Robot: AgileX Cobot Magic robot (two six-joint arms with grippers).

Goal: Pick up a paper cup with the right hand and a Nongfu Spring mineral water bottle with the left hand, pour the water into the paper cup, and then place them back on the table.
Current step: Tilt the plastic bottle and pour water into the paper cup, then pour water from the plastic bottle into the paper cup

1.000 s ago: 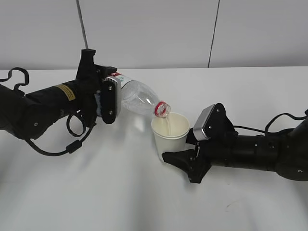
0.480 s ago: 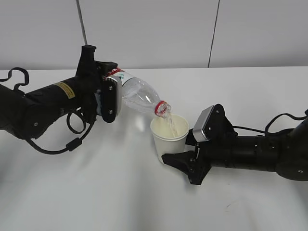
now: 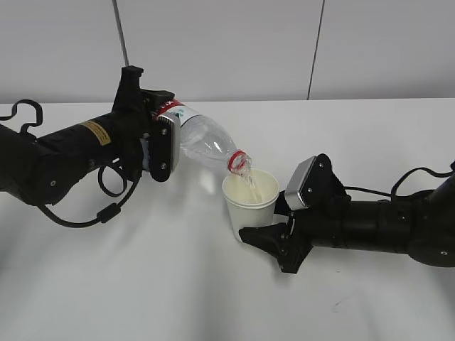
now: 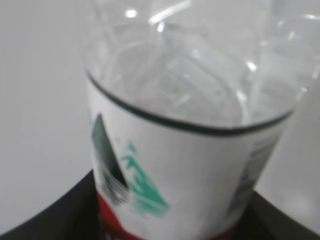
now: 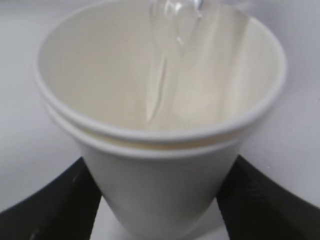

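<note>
Since a second ago the left hand (image 3: 158, 145) sits slightly higher and has rolled the bottle (image 3: 202, 142) further, so its label end stands higher behind the fingers and its open mouth dips more steeply ahead of them. The cup (image 3: 250, 204) in the right hand (image 3: 266, 226) still sits under the mouth. Water (image 3: 248, 182) now runs in a thin stream from the mouth into the cup.
</note>
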